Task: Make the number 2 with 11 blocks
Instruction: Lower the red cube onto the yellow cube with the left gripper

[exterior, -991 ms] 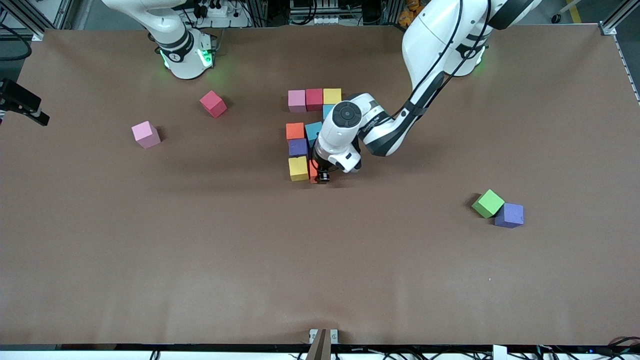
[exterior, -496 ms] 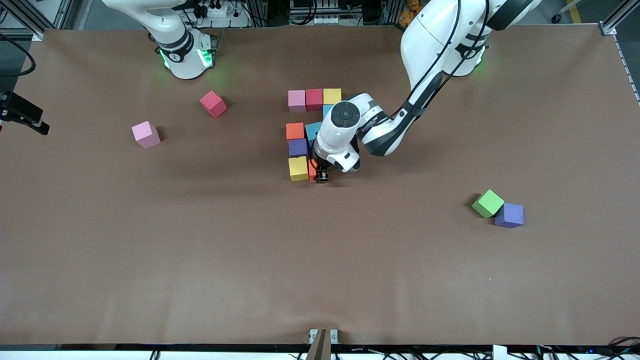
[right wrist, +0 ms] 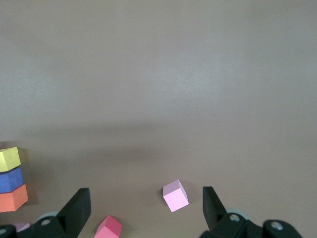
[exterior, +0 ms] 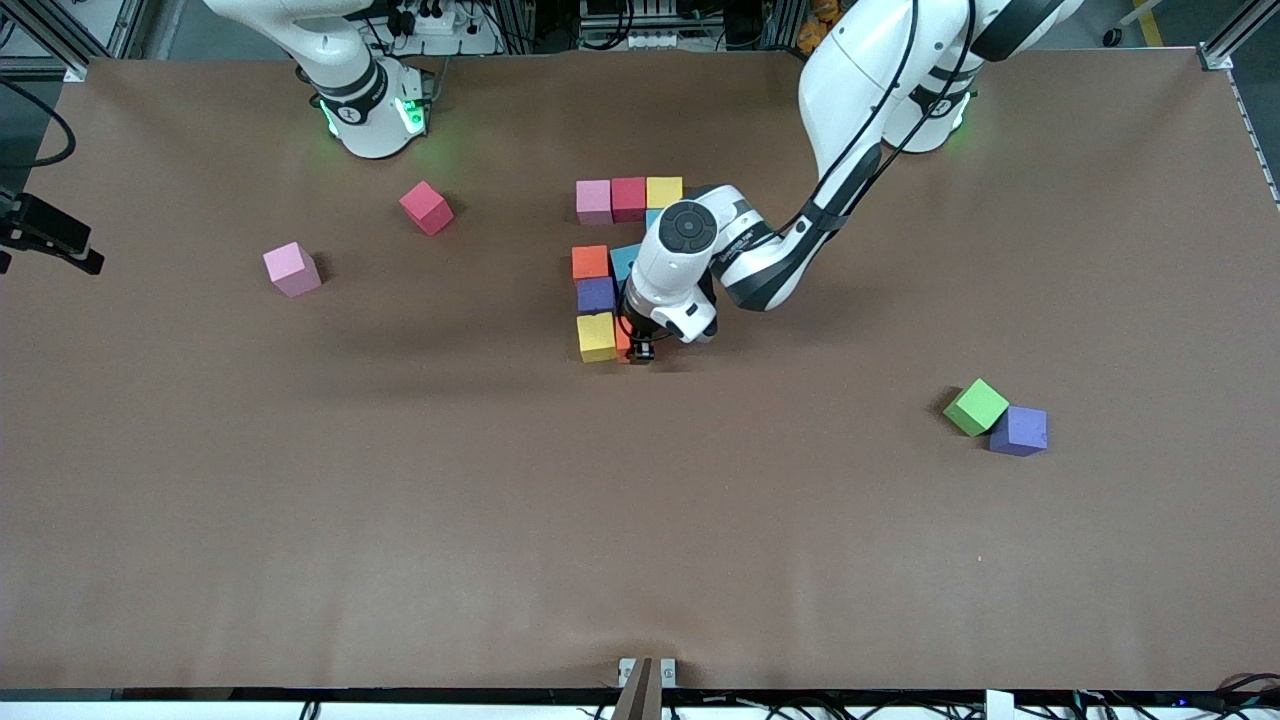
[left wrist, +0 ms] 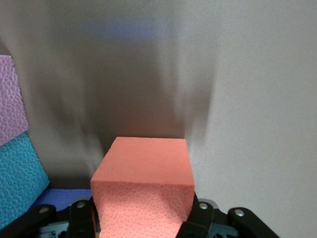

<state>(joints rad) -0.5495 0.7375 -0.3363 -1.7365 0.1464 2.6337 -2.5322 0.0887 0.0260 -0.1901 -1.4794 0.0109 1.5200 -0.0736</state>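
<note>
A brown table [exterior: 300, 500] fills the frame. At upper centre, the left gripper [exterior: 640, 350] clenches an orange block [left wrist: 143, 191] beside the unfinished number 2 [exterior: 610, 270]. The right gripper [right wrist: 143, 208] waits with jaws spread.

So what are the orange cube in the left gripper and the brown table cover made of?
Orange cube, held in the left gripper: looks like matte foam, its faces finely pebbled with no shine. Brown table cover: probably paper or thin matte sheet; it lies flat with faint ripples near the edge, though the material is uncertain.
</note>
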